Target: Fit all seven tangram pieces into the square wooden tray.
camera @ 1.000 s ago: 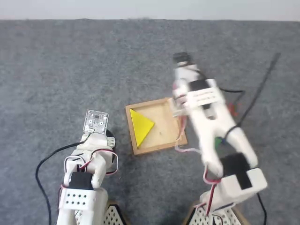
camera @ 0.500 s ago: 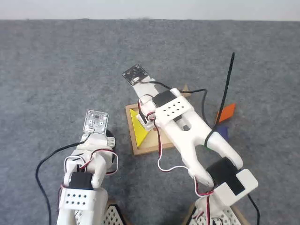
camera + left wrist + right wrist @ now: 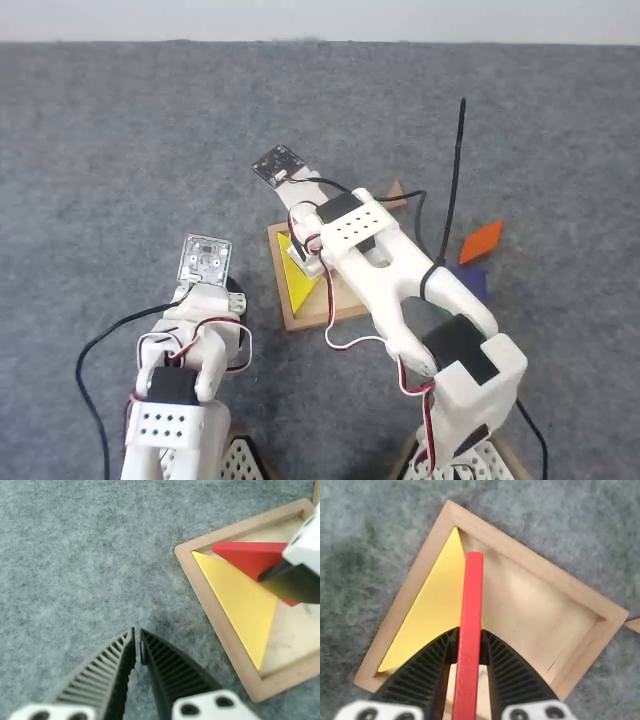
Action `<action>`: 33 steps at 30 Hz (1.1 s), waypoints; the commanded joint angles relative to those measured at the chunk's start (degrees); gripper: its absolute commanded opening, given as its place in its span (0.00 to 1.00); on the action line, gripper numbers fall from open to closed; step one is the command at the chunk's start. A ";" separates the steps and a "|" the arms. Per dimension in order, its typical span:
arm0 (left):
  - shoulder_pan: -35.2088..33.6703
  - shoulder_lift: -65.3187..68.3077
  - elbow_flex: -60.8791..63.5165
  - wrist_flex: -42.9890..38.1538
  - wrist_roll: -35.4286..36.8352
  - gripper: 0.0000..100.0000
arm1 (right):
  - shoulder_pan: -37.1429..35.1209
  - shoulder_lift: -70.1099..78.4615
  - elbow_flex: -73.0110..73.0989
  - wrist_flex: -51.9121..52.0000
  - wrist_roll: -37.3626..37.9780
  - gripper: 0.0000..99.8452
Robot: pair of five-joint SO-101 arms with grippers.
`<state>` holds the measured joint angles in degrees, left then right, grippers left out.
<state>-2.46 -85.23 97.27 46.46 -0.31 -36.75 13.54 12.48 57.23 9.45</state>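
Tray: 1 yellow triangle flat inside. Right gripper grips 1 red triangle on edge over tray (contact unclear). Left gripper clenched, empty. Outside: 1 orange piece, 1 purple piece.

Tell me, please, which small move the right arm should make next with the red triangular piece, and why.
Probably it should lower the piece and tilt it flat. The right gripper holds the red triangular piece on edge over the square wooden tray, beside the flat yellow triangle. Bare tray floor lies on its other side, so the piece likely belongs there.
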 commanded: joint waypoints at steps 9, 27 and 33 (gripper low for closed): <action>-0.26 -0.79 -0.48 0.26 0.35 0.02 | 0.48 -0.22 -3.34 -5.23 3.96 0.01; -0.26 -0.79 -0.48 0.26 0.35 0.02 | 9.27 -0.40 -5.71 -4.70 3.69 0.26; -0.26 -0.79 -0.48 0.26 0.35 0.02 | 11.03 -0.22 -5.54 -4.70 3.96 0.26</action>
<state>-2.46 -85.23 97.27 46.46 -0.31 -26.29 14.24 9.85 53.01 12.62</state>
